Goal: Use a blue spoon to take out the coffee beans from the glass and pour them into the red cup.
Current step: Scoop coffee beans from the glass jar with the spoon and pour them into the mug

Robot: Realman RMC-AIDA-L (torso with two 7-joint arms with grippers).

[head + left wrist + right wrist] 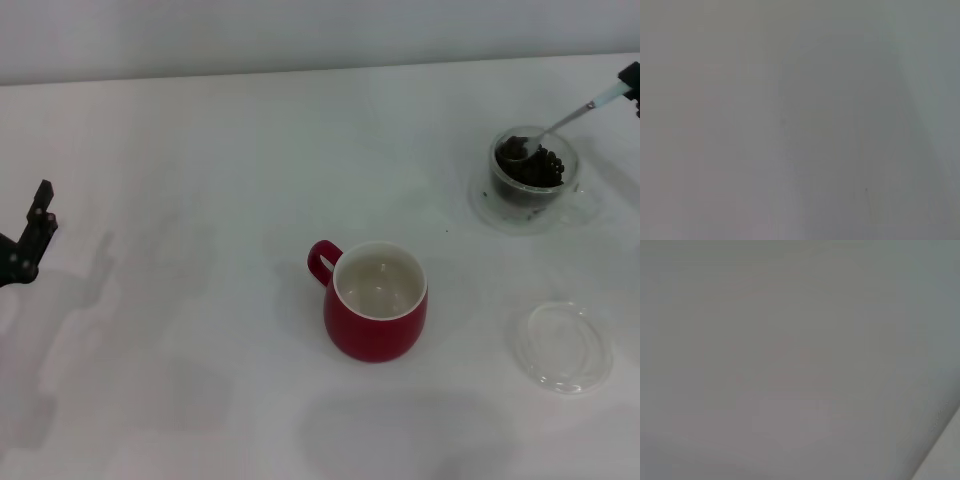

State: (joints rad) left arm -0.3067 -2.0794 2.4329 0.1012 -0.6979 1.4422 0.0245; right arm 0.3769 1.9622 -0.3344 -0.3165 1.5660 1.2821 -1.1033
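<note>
blue spoon (562, 124) in glass (530, 180) in head view, wrist views seemingly blank

A staged test bench rather than a lived-in room: a plain white surface (200, 380) meets a bare pale wall (300, 30) behind the red cup (376, 302), which stands alone mid-surface, with only a few props spread around it.
</note>
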